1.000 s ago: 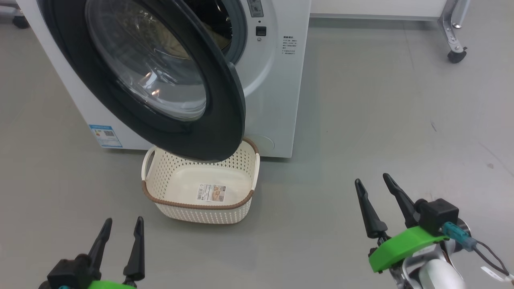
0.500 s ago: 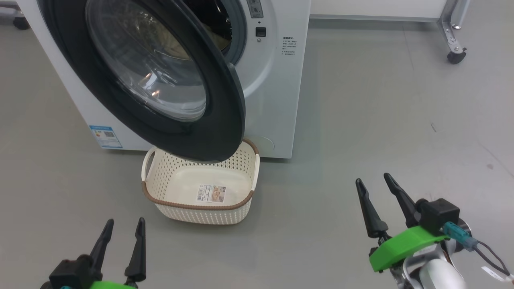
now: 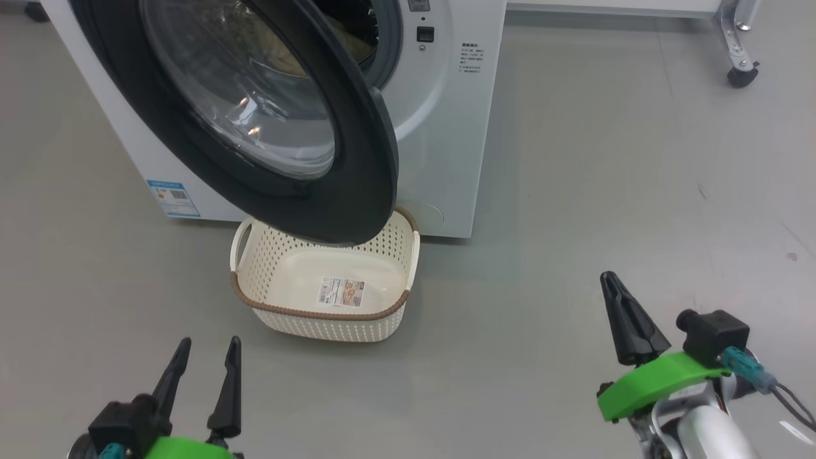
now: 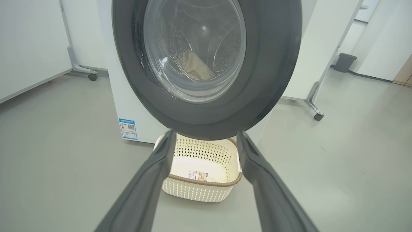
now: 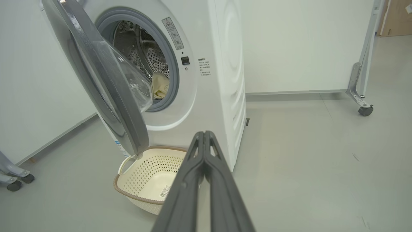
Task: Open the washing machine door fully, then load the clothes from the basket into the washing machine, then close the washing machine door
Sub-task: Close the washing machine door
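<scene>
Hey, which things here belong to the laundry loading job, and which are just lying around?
Job:
washing machine
washing machine door, partly open
clothes, already inside
basket, empty

Lying about:
wheeled frame
dark bin
cardboard box

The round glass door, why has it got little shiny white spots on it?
Head view: small bright glints on the washing machine door are light bouncing off its bulging glass. Left wrist view: a fainter glint near the top, the clothes show dimly through it. Right wrist view: pale streaks on the glass bowl.
</scene>
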### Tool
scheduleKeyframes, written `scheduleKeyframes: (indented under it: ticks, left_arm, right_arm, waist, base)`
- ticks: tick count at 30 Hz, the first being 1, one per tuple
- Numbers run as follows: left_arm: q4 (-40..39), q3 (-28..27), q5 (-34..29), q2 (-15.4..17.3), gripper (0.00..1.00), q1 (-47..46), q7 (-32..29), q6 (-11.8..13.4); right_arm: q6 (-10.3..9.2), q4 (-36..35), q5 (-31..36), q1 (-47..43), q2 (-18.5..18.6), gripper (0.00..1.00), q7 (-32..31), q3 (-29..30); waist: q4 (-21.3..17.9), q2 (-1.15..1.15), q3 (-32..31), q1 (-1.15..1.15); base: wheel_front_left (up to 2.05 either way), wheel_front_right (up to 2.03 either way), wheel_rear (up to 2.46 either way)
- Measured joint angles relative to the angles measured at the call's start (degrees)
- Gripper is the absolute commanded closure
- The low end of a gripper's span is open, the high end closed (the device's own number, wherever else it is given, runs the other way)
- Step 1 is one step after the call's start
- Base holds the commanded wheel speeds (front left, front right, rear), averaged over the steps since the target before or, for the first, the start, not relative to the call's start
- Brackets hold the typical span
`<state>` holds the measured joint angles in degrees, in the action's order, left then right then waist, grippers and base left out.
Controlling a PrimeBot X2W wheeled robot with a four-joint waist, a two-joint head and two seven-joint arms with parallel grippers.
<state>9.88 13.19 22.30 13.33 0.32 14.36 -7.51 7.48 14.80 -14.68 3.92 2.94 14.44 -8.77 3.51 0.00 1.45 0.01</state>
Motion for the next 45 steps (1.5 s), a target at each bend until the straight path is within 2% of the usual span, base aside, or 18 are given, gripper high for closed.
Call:
scheduleKeyframes:
  ticks: [5,12,14,19,25,31,45]
  left_arm:
    - [0.08,1.83,0.00,-0.10,0.00,-2.60,0.00,0.00]
    - [0.31,3.92,0.57,-0.13,0.00,-5.28,0.00,0.00]
    - [0.25,4.01,0.58,-0.14,0.00,-6.09,0.00,0.00]
    - [0.15,4.27,1.02,-0.54,0.00,-7.97,0.00,0.00]
    - [0.24,5.12,1.16,-1.42,0.00,-9.06,0.00,0.00]
    - [0.45,6.22,1.16,-2.09,0.00,-11.78,0.01,0.00]
    - [1.33,7.48,1.15,-3.92,0.00,-13.32,0.01,0.00]
  right_arm:
    - [0.00,-0.13,0.03,2.18,-0.09,1.00,0.00,3.55]
    - [0.00,-1.32,-1.41,9.72,-0.10,1.00,0.00,5.84]
    - [0.00,-2.11,-3.04,11.99,-0.09,1.00,0.01,6.46]
    - [0.00,-3.21,-2.26,18.48,0.92,1.00,0.01,5.86]
    - [0.00,-3.94,-2.50,25.79,2.88,1.00,0.01,2.03]
    - [0.00,-5.23,-3.67,31.26,4.91,1.00,0.19,-4.90]
    - [0.00,-7.11,-6.54,36.69,5.15,1.00,0.19,-20.41]
  waist:
    - [1.54,0.00,1.53,-0.01]
    - [4.05,0.00,4.90,0.00]
    - [4.85,0.00,5.90,0.00]
    - [6.69,0.00,8.53,0.00]
    - [8.30,0.00,11.36,0.00]
    - [10.12,0.00,13.39,0.00]
    - [13.91,0.00,15.54,-0.01]
  base:
    - [0.00,0.00,0.00]
    - [0.00,0.00,0.00]
    - [0.00,0.00,0.00]
    - [0.00,0.00,0.00]
    - [0.00,0.00,0.00]
    - [0.00,0.00,0.00]
    - [0.00,0.00,0.00]
